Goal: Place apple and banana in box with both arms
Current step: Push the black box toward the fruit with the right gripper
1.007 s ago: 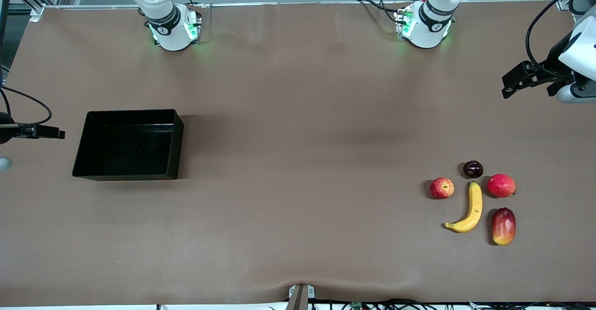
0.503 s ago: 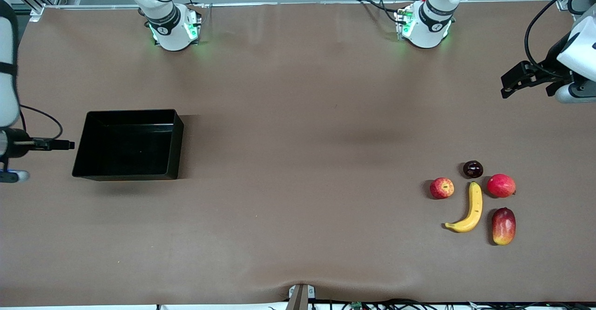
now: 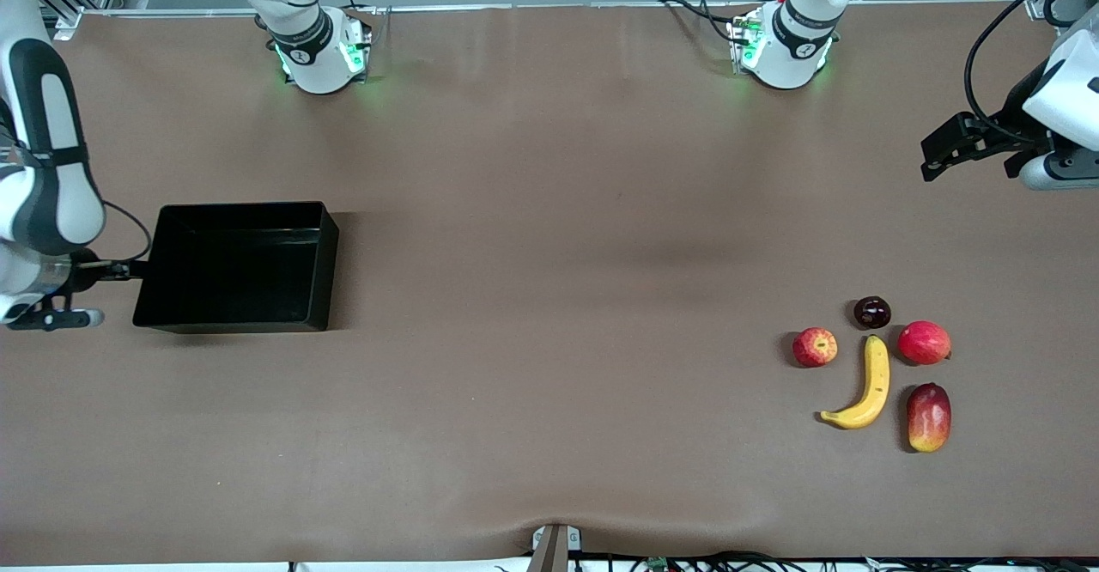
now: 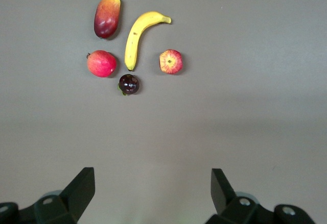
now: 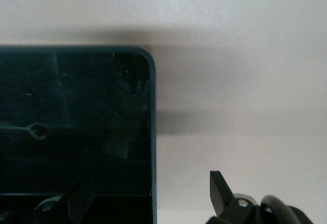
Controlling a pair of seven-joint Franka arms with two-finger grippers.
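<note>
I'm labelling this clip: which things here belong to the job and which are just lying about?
Job: apple, banana, box, left gripper open high off the fruit, right gripper open over the box's edge.
Lying about: mango, pinkish-red round fruit, dark round fruit.

left gripper (image 4: 150, 196) raised, fingers apart | right gripper (image 5: 148, 198) low, fingers apart

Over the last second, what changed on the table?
The right arm came in at its end of the table, bringing the right gripper to the box's outer wall, jaws open. The left gripper crept slightly away from the front camera, jaws open, empty. The box, apple, banana and the other fruits stayed put; nothing was grasped.
</note>
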